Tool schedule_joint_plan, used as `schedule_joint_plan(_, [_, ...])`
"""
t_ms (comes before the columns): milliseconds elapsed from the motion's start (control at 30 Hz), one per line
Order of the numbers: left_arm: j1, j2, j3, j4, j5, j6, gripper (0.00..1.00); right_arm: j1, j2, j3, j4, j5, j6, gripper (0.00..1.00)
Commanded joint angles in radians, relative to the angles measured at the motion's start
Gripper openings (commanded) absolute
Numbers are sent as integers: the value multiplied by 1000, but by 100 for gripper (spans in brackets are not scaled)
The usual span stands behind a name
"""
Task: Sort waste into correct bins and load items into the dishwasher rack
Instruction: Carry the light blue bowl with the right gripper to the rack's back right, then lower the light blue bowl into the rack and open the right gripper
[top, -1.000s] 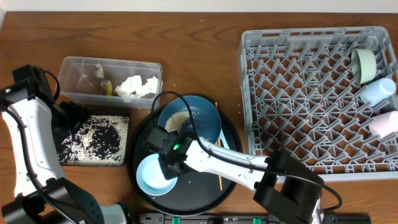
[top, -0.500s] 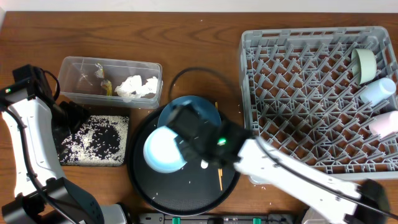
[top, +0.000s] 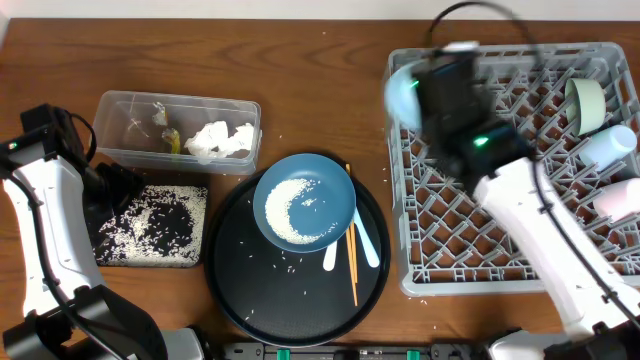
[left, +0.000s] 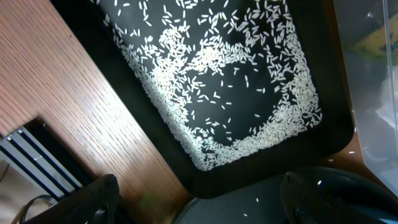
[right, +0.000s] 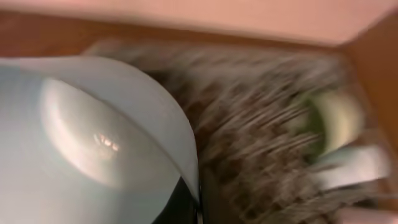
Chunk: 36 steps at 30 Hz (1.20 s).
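Right pincer (top: 422, 90): clamped on the rim of the light-blue round bowl (right: 87, 137). The bowl is glossy and smooth, and is held above the far-left corner region of the large square light-grey plastic rack (top: 440, 232). I cannot tell whether the bowl touches the pegs, as both views are blurred there.
- Rack: diamond lattice floor, upright pegs, tall slatted walls.
- Along its right side, lying tipped: pale-green bowl (top: 585, 105), pale-blue cup (top: 608, 147), pink cup (top: 618, 198).

Left pincer (left: 214, 208): fingers (left: 339, 196) stand wide apart with nothing between them. It hangs over the flat shallow black rectangular tray (top: 178, 213).
- The tray has a matte surface strewn with loose white rice grains (left: 280, 118), thickest in a curved band.
- Just behind the tray: clear rectangular plastic tub with rounded corners (top: 110, 130). It holds crumpled white paper napkins (top: 222, 140) and yellow-green snack wrappers (top: 168, 138).

Centre of the brown wood-grain bench (top: 320, 90): large round black tray (top: 240, 285), with a few stray grains on it.
- On its far part sits the large dark-blue dish (top: 335, 195), carrying a crescent of rice.
- Beside the dish's right edge lie white plastic spoons (top: 368, 245) and thin wooden chopsticks (top: 352, 258), roughly parallel.
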Motion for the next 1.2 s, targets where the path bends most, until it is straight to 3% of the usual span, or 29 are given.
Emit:
schedule_joint_plan(0, [0,-14,4,-3,-5,10,85,-116,-9,4,88,143,-170,1])
schedule_joint_plan(133, [0,-14,4,-3,-5,10,85,-254,16,4,219,151,-264,1])
schedule_joint_plan(300, [0,-14,4,-2,-5,10,85,-369,109,4,417,309,-450,1])
schedule_joint_plan(433, [0,-14,4,-3,-5,10,85,-402,204,4,605,454,-602,1])
schedule_joint_plan(567, [0,-14,4,-3,-5,10,85,-406,290,4,691,475,-695,1])
schedule_joint_plan(867, [0,-14,4,-3,-5,10,85,-402,425,4,724,539,-710,1])
schedule_joint_plan(1167, [0,-14,4,-3,-5,10,85,-380,441,4,682,521,-676,1])
